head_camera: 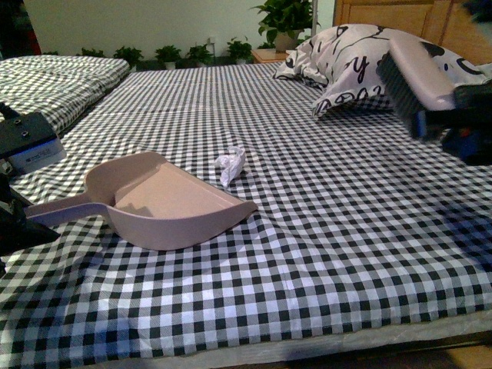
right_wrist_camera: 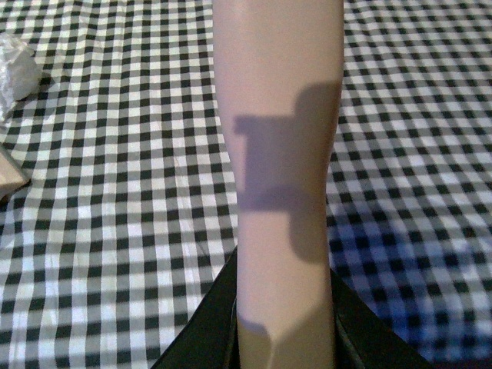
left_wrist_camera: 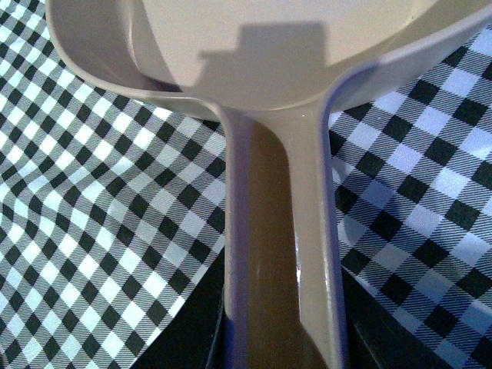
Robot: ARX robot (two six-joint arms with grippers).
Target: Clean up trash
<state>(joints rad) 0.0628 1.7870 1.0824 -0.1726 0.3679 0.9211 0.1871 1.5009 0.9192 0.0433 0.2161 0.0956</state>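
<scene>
Trash point(head_camera: 231, 164), a small crumpled white wad, lay on the checked bed point(head_camera: 346, 231) just beyond the far lip of the pink dustpan point(head_camera: 165, 204), near it but not touching as far as I could tell. I had nothing in the pan yet.

My left hand point(left_wrist_camera: 280, 350) was closed round the dustpan's handle, a dark finger showing on either side of it in the left wrist view. The pan rested on the sheet with its open mouth turned toward the wad and its lip pressed down into the cloth, which I judged right: a lip lying flat leaves no gap for the paper to slip under.

My right hand point(right_wrist_camera: 284, 342) was clamped on the handle of the brush point(head_camera: 415, 77), held well above the bed and off to the right, in front of the printed pillow point(head_camera: 361, 65). The dark bristles were clear of the sheet, so they could not drag the soft cloth into folds. In the right wrist view the wad sat far off to one side of the handle, so the brush was not yet lined up.

I reckoned the next move was to bring the bristles down on the wad's far side and sweep toward the pan. Light paper might roll past the lip.
</scene>
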